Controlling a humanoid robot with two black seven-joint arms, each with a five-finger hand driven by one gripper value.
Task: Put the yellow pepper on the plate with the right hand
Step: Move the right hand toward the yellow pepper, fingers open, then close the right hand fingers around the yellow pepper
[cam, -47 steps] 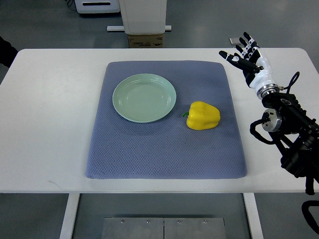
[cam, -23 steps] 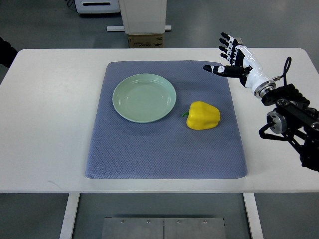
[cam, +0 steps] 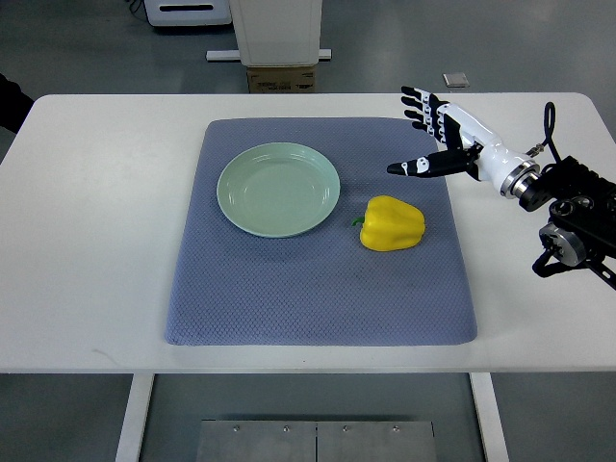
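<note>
A yellow pepper [cam: 393,223] lies on its side on the blue-grey mat [cam: 318,289], just right of a pale green plate [cam: 278,189] that holds nothing. My right hand [cam: 423,135] hovers over the mat's far right corner, above and to the right of the pepper. Its fingers are spread and the thumb [cam: 412,166] points left toward the pepper without touching it. The right arm [cam: 563,207] comes in from the right edge. No left arm shows.
The mat covers the middle of a white table [cam: 87,241]. Beyond the table's far edge stand a cardboard box [cam: 281,78] and a white machine base [cam: 279,29]. A dark object [cam: 12,96] pokes in at the far left edge.
My right hand has swung left and slightly nearer, from the table's far right corner to above the mat's corner close to the pepper. Pepper and plate have not moved.
</note>
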